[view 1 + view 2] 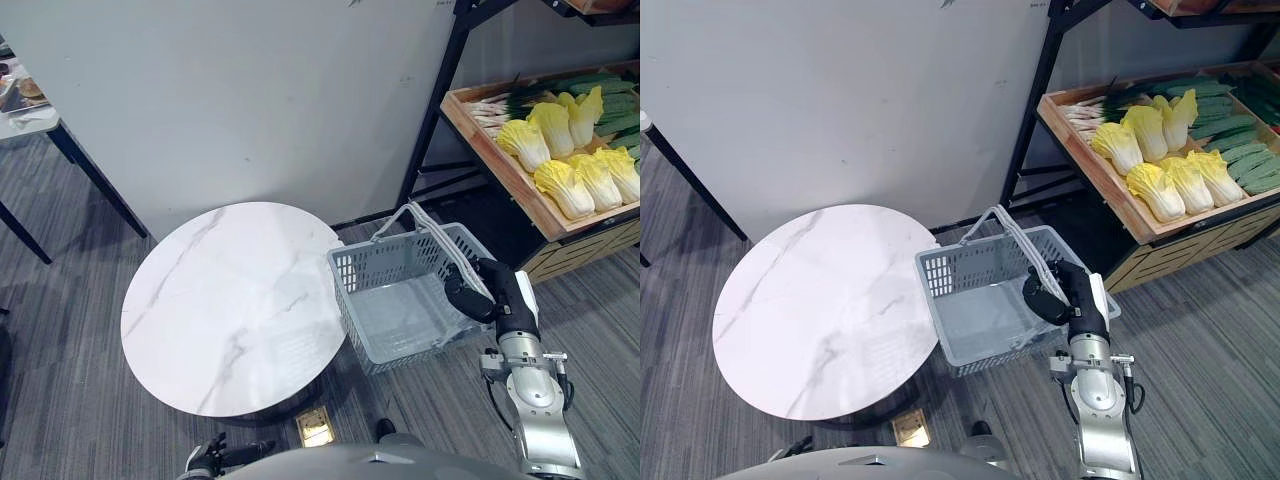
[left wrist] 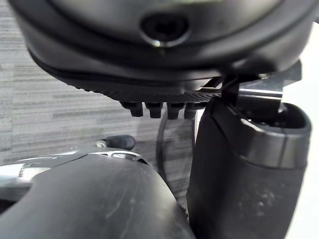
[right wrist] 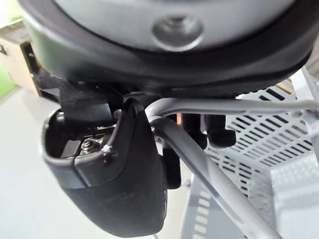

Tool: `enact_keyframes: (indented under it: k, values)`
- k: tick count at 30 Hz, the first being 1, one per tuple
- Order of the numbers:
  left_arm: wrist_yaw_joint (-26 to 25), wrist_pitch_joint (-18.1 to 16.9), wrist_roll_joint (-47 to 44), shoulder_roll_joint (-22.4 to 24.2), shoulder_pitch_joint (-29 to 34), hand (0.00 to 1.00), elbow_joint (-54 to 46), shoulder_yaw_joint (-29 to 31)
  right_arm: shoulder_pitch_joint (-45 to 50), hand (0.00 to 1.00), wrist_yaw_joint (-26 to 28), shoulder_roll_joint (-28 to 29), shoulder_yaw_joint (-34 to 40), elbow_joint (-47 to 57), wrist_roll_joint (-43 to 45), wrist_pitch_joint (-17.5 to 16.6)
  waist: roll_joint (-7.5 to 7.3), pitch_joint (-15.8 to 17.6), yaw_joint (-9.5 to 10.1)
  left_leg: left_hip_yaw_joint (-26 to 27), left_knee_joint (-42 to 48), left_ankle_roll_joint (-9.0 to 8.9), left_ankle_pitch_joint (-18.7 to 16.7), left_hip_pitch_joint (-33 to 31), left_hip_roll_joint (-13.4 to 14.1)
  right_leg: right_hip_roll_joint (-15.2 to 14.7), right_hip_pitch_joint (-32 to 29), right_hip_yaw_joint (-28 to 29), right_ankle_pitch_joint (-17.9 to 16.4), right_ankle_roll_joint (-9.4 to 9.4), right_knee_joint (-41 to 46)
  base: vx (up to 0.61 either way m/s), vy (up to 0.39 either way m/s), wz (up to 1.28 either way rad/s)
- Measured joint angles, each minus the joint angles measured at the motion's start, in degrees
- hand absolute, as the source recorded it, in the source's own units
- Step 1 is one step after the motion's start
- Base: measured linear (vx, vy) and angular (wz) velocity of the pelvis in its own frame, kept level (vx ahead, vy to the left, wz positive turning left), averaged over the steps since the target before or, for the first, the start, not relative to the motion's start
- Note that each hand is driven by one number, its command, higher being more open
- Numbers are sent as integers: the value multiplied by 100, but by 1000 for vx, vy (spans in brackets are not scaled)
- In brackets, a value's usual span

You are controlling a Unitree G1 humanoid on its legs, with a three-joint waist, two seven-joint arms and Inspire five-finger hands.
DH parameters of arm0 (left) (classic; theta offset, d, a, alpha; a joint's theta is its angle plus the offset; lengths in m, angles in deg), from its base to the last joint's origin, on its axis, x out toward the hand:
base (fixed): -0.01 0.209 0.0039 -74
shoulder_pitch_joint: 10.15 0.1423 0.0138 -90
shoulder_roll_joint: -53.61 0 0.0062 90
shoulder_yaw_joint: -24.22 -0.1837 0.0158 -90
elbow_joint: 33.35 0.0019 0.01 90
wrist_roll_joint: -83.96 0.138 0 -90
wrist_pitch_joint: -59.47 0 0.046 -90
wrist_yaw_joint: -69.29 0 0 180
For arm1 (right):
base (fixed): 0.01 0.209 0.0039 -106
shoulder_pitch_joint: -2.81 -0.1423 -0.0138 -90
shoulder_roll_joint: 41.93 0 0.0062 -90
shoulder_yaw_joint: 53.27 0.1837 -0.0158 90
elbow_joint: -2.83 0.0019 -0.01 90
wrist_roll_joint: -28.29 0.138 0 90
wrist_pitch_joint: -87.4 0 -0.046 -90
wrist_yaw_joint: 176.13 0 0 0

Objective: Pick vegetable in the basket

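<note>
R hand (image 1: pixel 1065 290) grips basket (image 1: pixel 970 265); crate (image 1: pixel 1085 165) holds cabbages (image 1: pixel 1170 185).

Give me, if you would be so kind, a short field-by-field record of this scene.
basket: grey slotted plastic basket, empty, beside the round white marble table
right hand: curled round the basket's pale handles
vegetables: yellow-leaved cabbages and green cucumbers in the wooden shelf crate, none picked yet
left hand: over the grey floor, not at the basket
</note>
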Motion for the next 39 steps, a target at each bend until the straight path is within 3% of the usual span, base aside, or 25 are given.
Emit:
enact_keyframes:
  k: [10, 19, 29, 39]
  values:
    - [-18, 0, 18, -11, 4, 100, -5, -25, 11, 0, 0, 3, 108, -153, -55, 16, -26, -7, 10, 5, -17, 0, 0, 65, 0, 2, 54, 2, -6, -3, -1, 0, 0, 0]
    - [-18, 0, 23, -13, 52, 100, -23, -35, 14, 0, -310, 219, 1275, -848, -609, 304, -31, -15, -20, 25, -69, -4, -5, 102, -5, 5, 61, 17, -17, -5, -1, 0, 0, 0]
    - [-19, -1, 30, 54, 162, 100, -27, -75, 69, 0, -630, 245, 1910, -1814, -662, 464, 41, -59, -138, 117, -69, 2, -44, 170, -5, 14, 66, 92, -39, -8, 14, -10, 0, -3]
    - [-2, -1, 30, 62, 168, 100, -27, -96, 224, 0, -629, 508, 1968, -2623, -654, 476, 62, -71, -129, 148, -71, -43, -86, 188, -4, 22, 64, 122, -68, -29, 21, -3, 0, -1]
